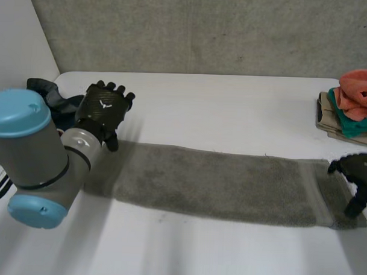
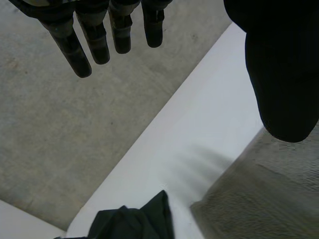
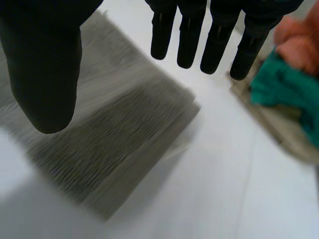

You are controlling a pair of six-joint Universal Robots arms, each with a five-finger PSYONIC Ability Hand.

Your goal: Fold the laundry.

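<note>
A grey towel (image 1: 218,184), folded into a long narrow strip, lies flat across the middle of the white tabletop (image 1: 233,109), running from in front of the left arm to the right side. The left hand (image 1: 103,107) hangs above the strip's left end. In the left wrist view its fingers (image 2: 82,45) are straight and spread away from the thumb, holding nothing, with the towel's corner (image 2: 259,199) below the thumb. The right hand (image 1: 360,174) is over the towel's right end. In the right wrist view its fingers (image 3: 189,40) are also straight and empty, above the towel's edge (image 3: 124,129). A stack of 3 folded cloths (image 1: 353,110), orange on teal on beige, sits at the far right, well apart from the towel. A dark cloth (image 1: 49,96) lies bunched at the far left corner, behind the left hand.
</note>
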